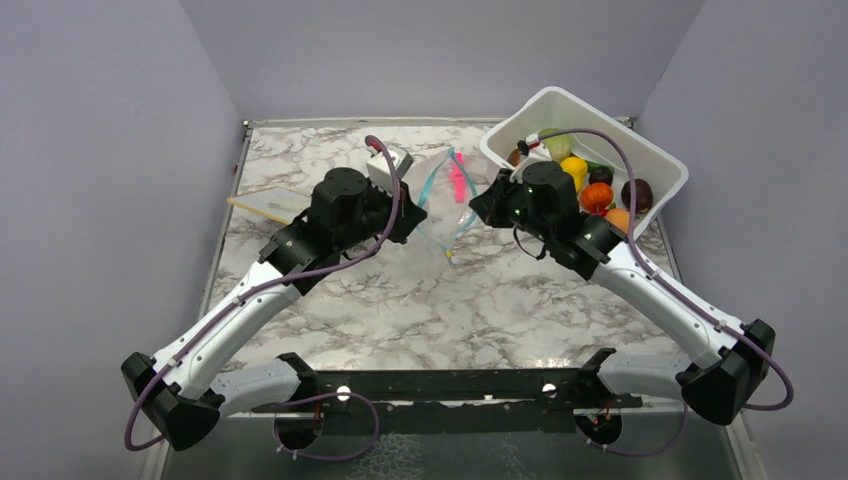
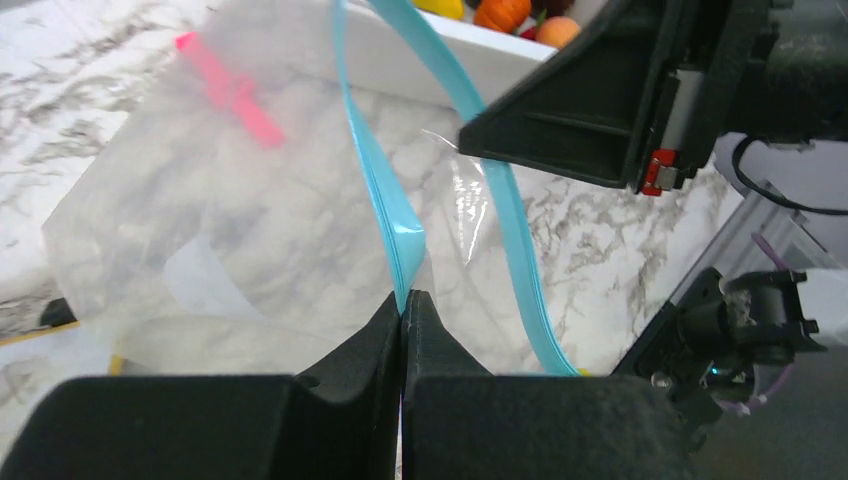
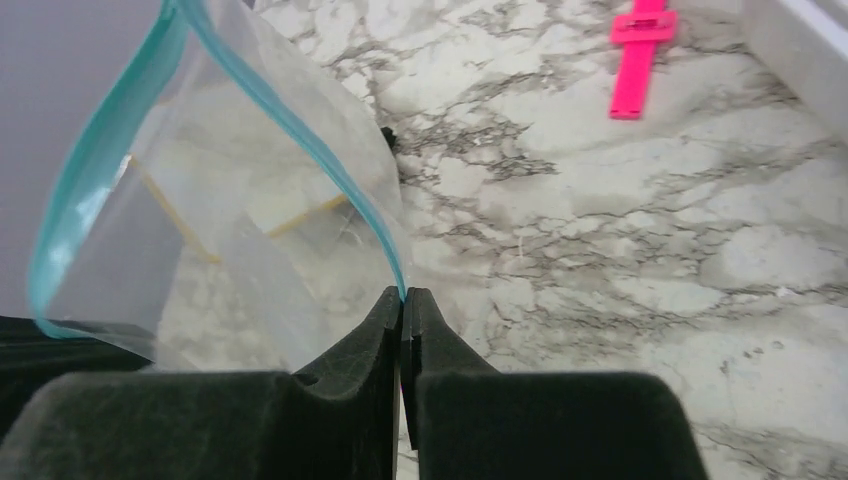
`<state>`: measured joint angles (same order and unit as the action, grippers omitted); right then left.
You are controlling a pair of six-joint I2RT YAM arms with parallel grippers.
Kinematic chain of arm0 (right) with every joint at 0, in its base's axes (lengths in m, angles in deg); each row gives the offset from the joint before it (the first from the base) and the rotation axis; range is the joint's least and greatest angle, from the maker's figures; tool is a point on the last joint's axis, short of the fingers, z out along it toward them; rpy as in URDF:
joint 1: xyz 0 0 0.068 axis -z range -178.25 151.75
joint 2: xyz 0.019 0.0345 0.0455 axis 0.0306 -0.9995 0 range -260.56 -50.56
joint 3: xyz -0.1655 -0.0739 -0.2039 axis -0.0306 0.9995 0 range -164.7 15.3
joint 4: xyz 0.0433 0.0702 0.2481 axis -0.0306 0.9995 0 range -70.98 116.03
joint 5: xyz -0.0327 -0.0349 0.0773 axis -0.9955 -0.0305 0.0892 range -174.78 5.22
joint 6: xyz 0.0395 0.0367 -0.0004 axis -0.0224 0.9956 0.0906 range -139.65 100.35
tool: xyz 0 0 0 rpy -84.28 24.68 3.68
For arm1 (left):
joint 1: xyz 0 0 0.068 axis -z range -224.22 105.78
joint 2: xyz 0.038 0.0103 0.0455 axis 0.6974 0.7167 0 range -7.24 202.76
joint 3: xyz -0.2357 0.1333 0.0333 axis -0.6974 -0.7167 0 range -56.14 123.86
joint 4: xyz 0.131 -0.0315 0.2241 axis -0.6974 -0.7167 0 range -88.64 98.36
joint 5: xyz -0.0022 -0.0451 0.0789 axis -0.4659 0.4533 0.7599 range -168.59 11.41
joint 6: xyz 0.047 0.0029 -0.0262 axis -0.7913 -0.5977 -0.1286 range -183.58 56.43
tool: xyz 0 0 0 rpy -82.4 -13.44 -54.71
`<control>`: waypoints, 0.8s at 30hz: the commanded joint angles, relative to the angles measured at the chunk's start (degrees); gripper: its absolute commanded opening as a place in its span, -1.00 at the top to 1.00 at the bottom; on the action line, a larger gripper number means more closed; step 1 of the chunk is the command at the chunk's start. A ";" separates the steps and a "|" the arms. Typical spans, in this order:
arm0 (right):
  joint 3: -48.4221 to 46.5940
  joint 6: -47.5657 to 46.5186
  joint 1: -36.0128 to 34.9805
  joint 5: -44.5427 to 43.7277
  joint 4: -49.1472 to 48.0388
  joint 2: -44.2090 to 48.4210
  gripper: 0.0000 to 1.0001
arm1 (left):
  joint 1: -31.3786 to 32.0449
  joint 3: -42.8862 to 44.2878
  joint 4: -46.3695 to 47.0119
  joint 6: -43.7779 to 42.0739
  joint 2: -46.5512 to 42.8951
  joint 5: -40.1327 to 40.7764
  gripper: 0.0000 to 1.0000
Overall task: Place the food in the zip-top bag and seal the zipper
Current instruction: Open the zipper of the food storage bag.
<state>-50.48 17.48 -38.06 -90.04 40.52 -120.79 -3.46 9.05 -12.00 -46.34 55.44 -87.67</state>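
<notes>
**Inspector:** Nearest the lens first. What do the wrist cameras give?

**Recorder:** Left wrist view: the black fingers of the left gripper (image 2: 403,300) are pressed together. They pinch the light blue-teal zipper (image 2: 400,245) of the thin clear plastic zip-top bag (image 2: 200,230) where the strip folds. Right wrist view: the right gripper (image 3: 403,297) is likewise closed, nipping the bag's rim where the strip runs down to the fingertips. How much film lies between the pads is hidden in both.

**Inspector:** Position of the bag?

**Recorder:** Held up between the two grippers at mid-table, its mouth standing open as a loop. From overhead the film is hard to make out against the grey-veined marble table (image 1: 480,300); little more than the zipper line shows.

**Inspector:** The food?

**Recorder:** The food (image 1: 573,170), small toy fruits and vegetables in green, yellow, orange and dark brown, sits in the white rectangular plastic tub (image 1: 612,128) at far right. The right wrist partly covers it, so no count is possible.

**Inspector:** Other items?

**Recorder:** A bright pink plastic clip (image 3: 638,55) lies flat on the marble. A flat pale yellowish board (image 1: 268,203) at far left is partly cut off by the left arm.
</notes>
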 commanded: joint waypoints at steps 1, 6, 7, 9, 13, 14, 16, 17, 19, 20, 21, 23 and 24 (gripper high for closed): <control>3.02 -2.50 -0.24 -10.68 2.64 5.29 0.98 | 0.12 3.73 -2.87 -1.85 -1.73 8.35 1.00; 7.29 -1.50 -0.26 -6.78 -0.83 8.54 0.98 | 0.12 2.91 -3.62 -1.09 -0.02 6.64 1.00; 8.48 -1.48 -0.25 -4.32 -3.52 9.35 0.98 | 0.12 2.50 -3.31 -0.92 0.37 5.68 1.00; 10.93 0.60 -0.22 0.41 -6.71 10.31 0.98 | 0.12 1.72 -2.92 -0.72 1.15 4.31 0.85; 13.55 8.88 -0.27 11.14 -11.63 10.25 0.98 | 0.12 0.15 -1.73 -0.36 2.15 4.07 0.55; 14.09 10.62 -0.27 14.55 -13.30 9.83 0.98 | 0.12 -0.29 -1.09 -0.10 2.33 3.58 0.48; 14.59 14.03 -0.26 17.96 -15.09 9.16 0.98 | 0.14 -0.52 0.00 0.27 2.91 1.26 0.30; 14.76 15.13 -0.22 18.58 -15.50 8.82 0.98 | 0.12 -0.32 0.40 0.49 3.30 -0.36 0.22; 15.33 16.14 -0.25 17.91 -15.86 8.87 0.98 | 0.12 0.28 1.24 1.07 4.22 -3.37 0.11; 15.59 16.36 -0.24 16.80 -15.66 9.06 0.98 | 0.12 0.48 1.72 1.06 4.62 -5.76 0.05; 15.79 16.41 -0.26 15.57 -15.28 9.41 0.98 | 0.12 0.61 2.24 0.91 5.05 -7.28 0.00; 16.02 16.29 -0.25 14.17 -15.00 9.88 0.98 | 0.12 0.70 3.60 0.63 5.78 -8.85 -0.09; 16.00 16.00 -0.24 14.14 -14.95 10.00 0.98 | 0.12 0.79 4.09 0.61 6.03 -8.87 -0.11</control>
<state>-34.90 31.44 -38.06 -76.49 28.28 -111.83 -3.49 8.54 -12.20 -46.06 60.53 -90.38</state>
